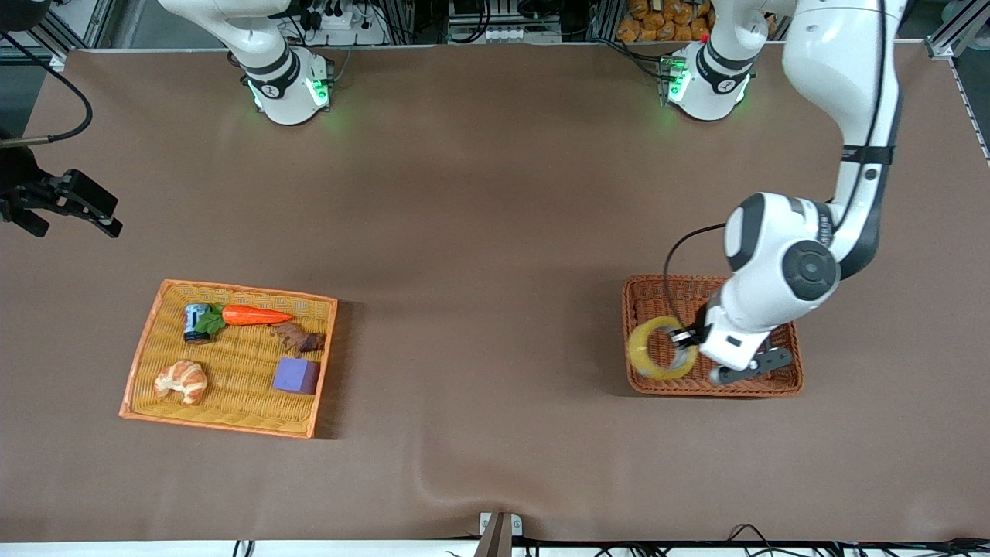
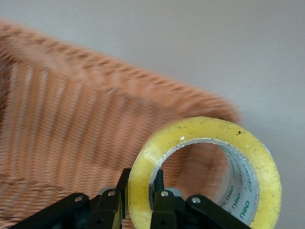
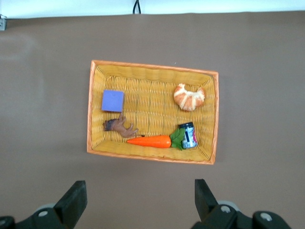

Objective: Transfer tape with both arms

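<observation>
Pinching the tape (image 2: 205, 167) by its rim, left claw (image 1: 684, 340) over the brown basket (image 1: 781, 379); right claw (image 1: 73, 205) spread, waiting well apart above the worktop (image 1: 479, 232) near the orange tray (image 1: 143, 348).

A yellowish translucent tape (image 1: 659, 348) is held above a reddish-brown woven basket (image 1: 781, 381). An orange carrot (image 1: 255, 315) and purple cube (image 1: 296, 376) are seen on yellow-orange wicker (image 1: 232, 410). The desk (image 1: 479, 232) is brown.

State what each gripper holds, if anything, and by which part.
The left gripper pinches the tape through its ring wall. The right gripper holds nothing.
</observation>
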You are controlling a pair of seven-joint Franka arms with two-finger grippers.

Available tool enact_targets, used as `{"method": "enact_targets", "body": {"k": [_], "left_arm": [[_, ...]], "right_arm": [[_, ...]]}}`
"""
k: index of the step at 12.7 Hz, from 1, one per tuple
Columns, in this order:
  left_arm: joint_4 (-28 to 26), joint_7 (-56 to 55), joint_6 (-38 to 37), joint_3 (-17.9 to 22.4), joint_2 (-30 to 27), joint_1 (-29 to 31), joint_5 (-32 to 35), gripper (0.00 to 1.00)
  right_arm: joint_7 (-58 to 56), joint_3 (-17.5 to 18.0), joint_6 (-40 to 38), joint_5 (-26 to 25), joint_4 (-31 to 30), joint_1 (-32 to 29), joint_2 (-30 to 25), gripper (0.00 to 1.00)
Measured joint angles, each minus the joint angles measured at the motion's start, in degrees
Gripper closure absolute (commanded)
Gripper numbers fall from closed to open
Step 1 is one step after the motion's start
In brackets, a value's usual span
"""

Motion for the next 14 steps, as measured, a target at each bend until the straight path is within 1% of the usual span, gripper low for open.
{"method": "enact_targets", "body": {"k": [2, 3, 4, 5, 7, 9, 10, 11, 13, 14], "left_arm": [[-5.07, 0.12, 1.06, -0.01, -0.78, 1.55, 0.15, 1.00], [-7.24, 0.13, 2.04, -0.01, -1.13, 2.82, 1.01, 0.56], [-9.22, 0.14, 3.21, -0.01, -1.48, 4.04, 2.33, 0.01], [-10.53, 0.14, 4.19, -0.03, -1.77, 5.08, 3.61, 0.00], [-10.90, 0.15, 5.08, -0.07, -3.08, 7.14, 5.20, 0.00], [-9.47, 0.16, 3.32, -0.13, -7.35, 7.70, 5.29, 0.00], [-7.25, 0.16, -0.76, -0.23, -10.24, 7.68, 5.30, 0.00], [-3.53, 0.16, -7.05, -0.39, -13.10, 7.67, 5.33, 0.00], [6.91, 0.82, -20.85, -0.74, -17.22, 7.64, 5.79, 0.00], [12.08, 2.76, -26.28, -0.77, -18.48, 7.64, 6.34, 0.00]], "right_arm": [[0.00, -0.01, -2.62, 0.43, -0.10, 0.14, 0.01, 0.00], [0.00, -0.01, -4.15, 0.46, -0.22, 0.45, 0.01, 0.00], [0.00, 0.01, -5.61, 0.47, -0.30, 0.80, 0.01, 0.00], [0.07, -0.07, -7.36, 0.46, -0.30, 0.89, 0.00, 0.00], [0.07, -1.12, -8.61, 0.46, 0.06, 0.29, -0.21, 0.00], [-0.07, -1.39, -7.27, 0.52, 0.87, 0.05, -0.63, 0.00], [-0.07, -1.20, -6.49, 0.69, 0.75, 0.36, -0.31, 0.00], [-0.05, -1.02, -6.00, 0.74, 0.48, 1.03, 0.41, 0.00], [0.11, -0.73, -3.41, 0.72, 0.49, 2.70, 1.72, 0.00], [0.12, -0.69, -2.98, 0.69, 0.54, 3.01, 1.85, 0.00]]}}
